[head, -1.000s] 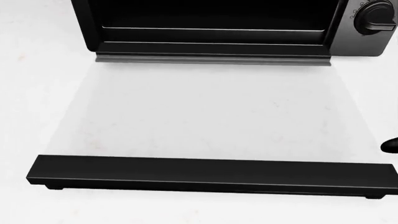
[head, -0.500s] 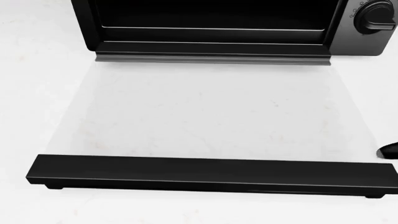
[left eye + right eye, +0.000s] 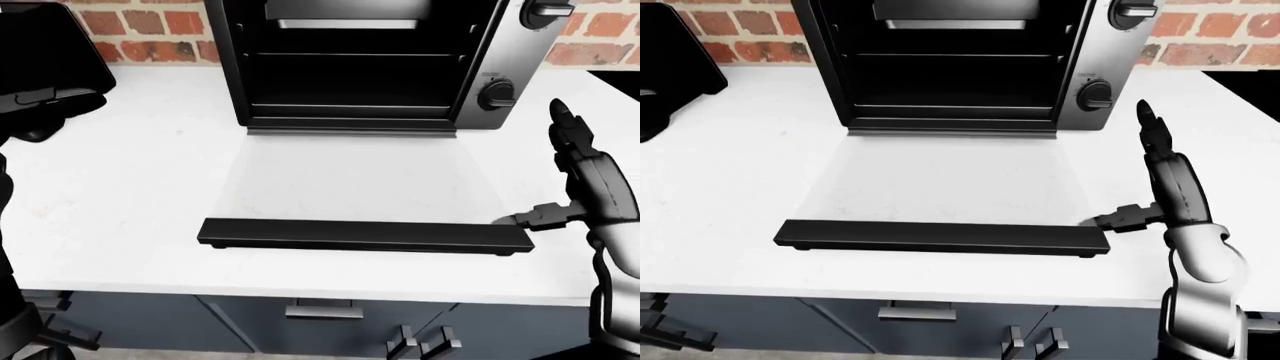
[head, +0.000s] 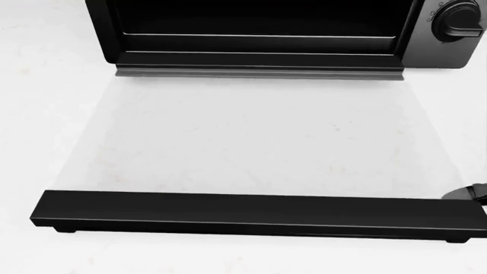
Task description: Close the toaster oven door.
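Observation:
The black and silver toaster oven (image 3: 350, 67) stands at the top of the white counter (image 3: 120, 172). Its door is open and lies flat. The glass pane (image 3: 360, 180) rests over the counter, and the black handle bar (image 3: 365, 235) runs across nearest to me. My right hand (image 3: 1118, 166) is open at the bar's right end. One finger points up and the lower fingertip (image 3: 1110, 220) lies against the bar's right end, also seen in the head view (image 4: 466, 193). My left hand shows at the left edge of the left eye view.
A black appliance (image 3: 670, 52) stands at the counter's top left. A brick wall (image 3: 150, 30) runs behind. The oven's knobs (image 3: 497, 94) are on its right side. The counter edge and dark cabinet drawers (image 3: 320, 311) are at the bottom.
In the head view my right fingertip has moved down and left, up to the right end of the handle bar. The door has not visibly moved.

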Controlling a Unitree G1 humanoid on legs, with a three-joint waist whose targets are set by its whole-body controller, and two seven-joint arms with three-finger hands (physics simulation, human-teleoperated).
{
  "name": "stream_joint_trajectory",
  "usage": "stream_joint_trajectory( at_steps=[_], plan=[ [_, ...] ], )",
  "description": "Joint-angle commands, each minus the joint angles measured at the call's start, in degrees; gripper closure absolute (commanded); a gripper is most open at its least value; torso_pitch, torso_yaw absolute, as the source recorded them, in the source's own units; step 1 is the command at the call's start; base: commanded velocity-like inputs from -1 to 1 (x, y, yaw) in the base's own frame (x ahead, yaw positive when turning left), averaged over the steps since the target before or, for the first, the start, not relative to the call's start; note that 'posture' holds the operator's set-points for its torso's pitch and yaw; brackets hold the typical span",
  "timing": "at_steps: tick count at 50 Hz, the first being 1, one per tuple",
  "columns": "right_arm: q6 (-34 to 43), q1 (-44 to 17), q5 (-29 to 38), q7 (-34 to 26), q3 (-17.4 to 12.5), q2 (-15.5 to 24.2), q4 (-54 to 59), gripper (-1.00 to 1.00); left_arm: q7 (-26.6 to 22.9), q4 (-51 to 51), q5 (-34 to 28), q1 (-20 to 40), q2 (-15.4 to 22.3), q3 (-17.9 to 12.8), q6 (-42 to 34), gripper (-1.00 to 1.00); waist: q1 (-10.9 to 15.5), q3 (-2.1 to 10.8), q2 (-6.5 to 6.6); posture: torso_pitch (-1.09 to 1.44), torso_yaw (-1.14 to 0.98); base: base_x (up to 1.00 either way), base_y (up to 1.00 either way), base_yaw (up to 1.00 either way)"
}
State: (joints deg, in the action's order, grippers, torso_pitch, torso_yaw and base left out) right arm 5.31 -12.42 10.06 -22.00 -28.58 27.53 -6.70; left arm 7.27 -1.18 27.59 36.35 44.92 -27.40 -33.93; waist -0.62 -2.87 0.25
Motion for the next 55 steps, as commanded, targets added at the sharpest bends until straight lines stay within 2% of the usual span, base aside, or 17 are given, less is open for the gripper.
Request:
stream_joint_trajectory(
  at_steps=[1,16,25,39,55],
  plan=[
    [-1.10,-1.18,-0.11,0.69,-0.66,0.78,-2.19,-1.00,-0.05,-1.68,-0.07,1.48,1.30,-0.90,1.72,-1.00,0.01,1.24,0.12,0.00,0.00,0.00,0.00,0.00],
    [1.49,-0.24,-0.22,-0.01,0.57,-1.83,-6.48,-1.00,0.01,-1.77,-0.04,1.45,1.31,-0.92,1.65,-1.00,-0.06,1.33,0.22,0.00,0.00,0.00,0.00,0.00],
    [11.63,-3.50,-4.39,0.06,0.41,-1.41,-13.02,-1.00,0.08,-1.74,0.05,1.63,1.44,-0.94,1.51,-1.00,-0.17,1.30,0.42,0.00,0.00,0.00,0.00,0.00],
    [15.87,-4.82,-6.06,1.22,0.90,-1.06,-17.22,-1.00,0.04,-1.72,-0.03,1.32,1.26,-0.97,1.79,-1.00,-0.51,1.11,0.64,0.00,0.00,0.00,0.00,0.00],
    [31.67,-8.74,-13.35,8.24,0.53,-0.63,-23.00,-1.00,-0.02,-1.91,-0.13,1.10,1.15,-1.04,1.81,-1.00,-0.61,0.99,0.85,0.00,0.00,0.00,0.00,0.00]
  ],
)
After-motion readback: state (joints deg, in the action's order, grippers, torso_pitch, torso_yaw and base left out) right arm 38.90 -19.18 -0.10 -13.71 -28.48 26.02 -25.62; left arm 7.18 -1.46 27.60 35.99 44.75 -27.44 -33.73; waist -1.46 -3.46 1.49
